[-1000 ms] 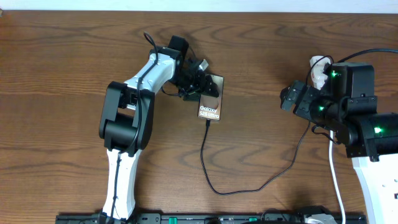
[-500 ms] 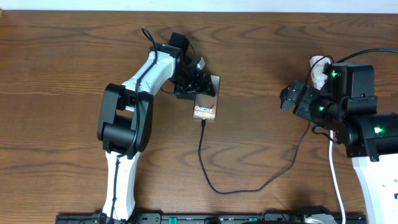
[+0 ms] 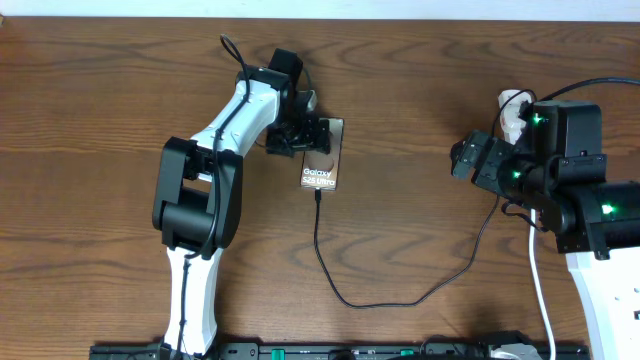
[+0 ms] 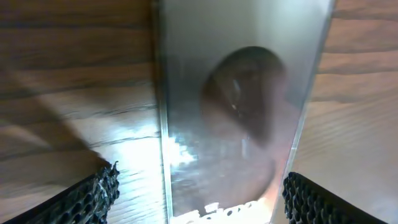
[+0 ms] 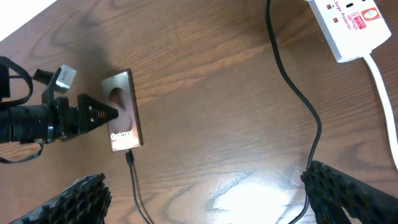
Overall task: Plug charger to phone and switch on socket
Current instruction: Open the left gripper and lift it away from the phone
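Observation:
The phone (image 3: 323, 160) lies flat on the table, with the charger's plug tip (image 3: 317, 195) at its near end. The black cable (image 3: 380, 304) loops across the table toward the right arm. My left gripper (image 3: 300, 135) is open and straddles the phone's far end. In the left wrist view the phone (image 4: 236, 106) lies between the fingers (image 4: 87, 196), with a gap on its left side. My right gripper (image 5: 211, 199) is open and empty above bare table. The socket (image 5: 348, 25) lies at the far right, and in the overhead view the socket (image 3: 512, 108) is partly hidden by the right arm.
The white cord (image 3: 540, 290) of the power strip runs down the right side beside the right arm's base. The left arm's base (image 3: 139, 358) stands left of the phone. The table's far edge runs along the top.
My left gripper has moved left, and the phone has slid left with it and turned more upright. The cable followed. The right arm has not moved.

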`<state>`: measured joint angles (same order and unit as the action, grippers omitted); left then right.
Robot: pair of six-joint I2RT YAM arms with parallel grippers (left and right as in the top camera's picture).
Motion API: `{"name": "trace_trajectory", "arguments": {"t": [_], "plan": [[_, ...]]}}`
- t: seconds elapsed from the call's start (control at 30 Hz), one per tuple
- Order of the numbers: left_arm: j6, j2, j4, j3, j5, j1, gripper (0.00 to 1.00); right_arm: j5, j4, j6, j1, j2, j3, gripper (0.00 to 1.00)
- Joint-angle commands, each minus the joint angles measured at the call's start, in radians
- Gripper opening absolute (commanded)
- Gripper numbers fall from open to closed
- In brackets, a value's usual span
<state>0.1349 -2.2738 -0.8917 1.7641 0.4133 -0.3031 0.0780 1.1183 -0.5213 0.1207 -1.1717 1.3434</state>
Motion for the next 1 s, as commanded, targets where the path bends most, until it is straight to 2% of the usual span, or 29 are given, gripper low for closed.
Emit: {"name": "trace_trajectory", "arguments": {"t": [0.0,0.27,0.57,0.73,0.97], "plan": [[0.002,-0.063,-0.024,-0.040,-0.163,0.013,0.88,0.003,0.004,0.014,-0.005,-0.005,0.016,0.99],[0.002,0.013,-0.084,0.021,-0.164,0.024,0.88,0.003,0.008,0.023,-0.005,-0.018,0.016,0.99],[0.021,0.352,-0.085,0.021,-0.173,0.080,0.88,0.000,0.008,0.030,-0.005,-0.084,0.016,0.99],[0.094,0.510,-0.105,0.021,-0.278,0.143,0.88,-0.071,-0.019,0.029,-0.006,-0.105,0.016,0.99],[0.108,0.604,-0.127,0.021,-0.320,0.239,0.89,-0.139,-0.067,0.029,-0.006,-0.110,0.016,0.99]]}}
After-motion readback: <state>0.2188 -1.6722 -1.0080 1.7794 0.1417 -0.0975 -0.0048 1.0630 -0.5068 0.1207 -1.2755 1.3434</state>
